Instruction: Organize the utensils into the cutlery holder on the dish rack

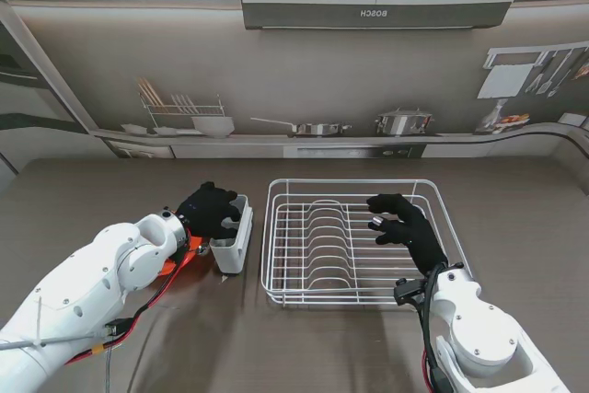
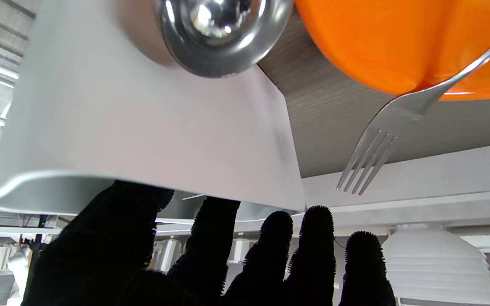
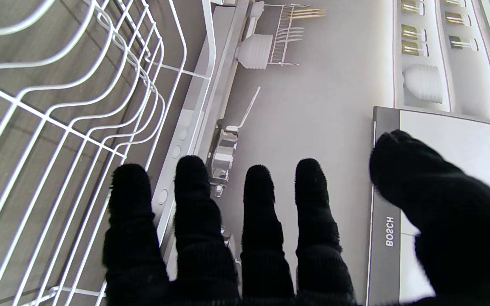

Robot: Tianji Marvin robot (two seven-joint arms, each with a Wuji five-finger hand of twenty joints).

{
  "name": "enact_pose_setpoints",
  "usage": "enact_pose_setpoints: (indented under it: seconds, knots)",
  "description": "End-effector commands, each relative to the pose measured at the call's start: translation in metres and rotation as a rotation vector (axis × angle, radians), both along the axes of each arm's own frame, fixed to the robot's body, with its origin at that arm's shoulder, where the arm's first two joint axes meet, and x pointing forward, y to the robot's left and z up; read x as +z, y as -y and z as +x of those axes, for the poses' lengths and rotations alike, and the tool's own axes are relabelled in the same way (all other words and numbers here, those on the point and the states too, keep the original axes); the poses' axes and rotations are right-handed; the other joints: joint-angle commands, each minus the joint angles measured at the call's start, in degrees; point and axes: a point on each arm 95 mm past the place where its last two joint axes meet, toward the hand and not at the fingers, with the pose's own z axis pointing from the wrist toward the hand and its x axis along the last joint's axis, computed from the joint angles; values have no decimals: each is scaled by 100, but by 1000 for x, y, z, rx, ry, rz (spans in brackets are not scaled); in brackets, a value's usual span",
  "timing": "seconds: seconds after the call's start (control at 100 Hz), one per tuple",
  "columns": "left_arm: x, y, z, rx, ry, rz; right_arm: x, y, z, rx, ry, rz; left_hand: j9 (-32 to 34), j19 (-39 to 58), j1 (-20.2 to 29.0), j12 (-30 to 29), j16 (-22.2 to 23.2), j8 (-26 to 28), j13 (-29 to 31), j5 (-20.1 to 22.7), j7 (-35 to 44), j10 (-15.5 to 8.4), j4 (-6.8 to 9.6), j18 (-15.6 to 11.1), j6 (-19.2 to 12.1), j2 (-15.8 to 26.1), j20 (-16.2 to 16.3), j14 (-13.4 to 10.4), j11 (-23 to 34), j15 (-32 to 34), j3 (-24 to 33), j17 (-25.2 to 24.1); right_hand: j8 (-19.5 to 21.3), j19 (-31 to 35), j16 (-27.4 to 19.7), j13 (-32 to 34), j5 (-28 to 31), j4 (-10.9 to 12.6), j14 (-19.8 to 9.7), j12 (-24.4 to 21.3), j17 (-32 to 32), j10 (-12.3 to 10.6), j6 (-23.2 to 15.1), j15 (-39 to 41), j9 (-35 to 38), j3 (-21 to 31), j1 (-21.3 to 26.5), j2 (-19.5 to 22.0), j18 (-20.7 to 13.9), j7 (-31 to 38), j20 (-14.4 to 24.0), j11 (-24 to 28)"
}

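Beside the white wire dish rack [image 1: 354,244], the left robot hand [image 1: 210,210] rested open at the cutlery holder's [image 1: 233,238] rim, likely steadying it; the right robot hand [image 1: 406,228] hovered spread, empty, above the rack.

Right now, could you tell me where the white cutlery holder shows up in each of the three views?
Stand view: cutlery holder beside the dish rack's left edge, under the left hand.
Left wrist: the holder fills most of the left and middle of the frame beyond the fingertips.
Right wrist: not in it.
Shared landmark: the left hand.

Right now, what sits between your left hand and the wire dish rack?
In the stand view, only the white cutlery holder: the left hand is over its far-left side, and the dish rack stands just beyond its right side.
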Motion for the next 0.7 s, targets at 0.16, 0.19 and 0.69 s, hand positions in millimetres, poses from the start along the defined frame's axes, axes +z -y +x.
enact_pose_setpoints:
  seconds: [0.16,0.19,0.69]
  knots:
    - [-7,1,1,-3,-24,-4,-2,-3,-1,9,-12,10,176,-136,420,13,-10,656,-25,443,670,-66,-379,-66,-335,-494,-74,-53,205,4,177,15,-65,-121,7,111,65,-35,-108,-1,7,-61,7,-58,132,-96,-132,76,40,-53,174,-49]
    - [-7,1,2,-4,-22,-5,-2,-3,-1,9,-12,11,224,-129,511,25,-5,719,2,508,777,-72,-394,-58,-398,-565,-76,-50,225,22,148,37,-65,-122,9,122,69,-35,-108,-1,8,-65,12,-54,134,-95,-131,80,40,-51,175,-48]
    - [-11,3,3,-27,34,-28,-2,-3,0,-2,-22,26,948,516,1024,1062,464,300,365,1000,3141,-286,-422,-62,-899,-810,95,-29,909,767,214,197,-64,-127,15,145,45,-34,-89,-1,22,-50,65,-53,159,-99,-140,160,44,-46,189,-41]
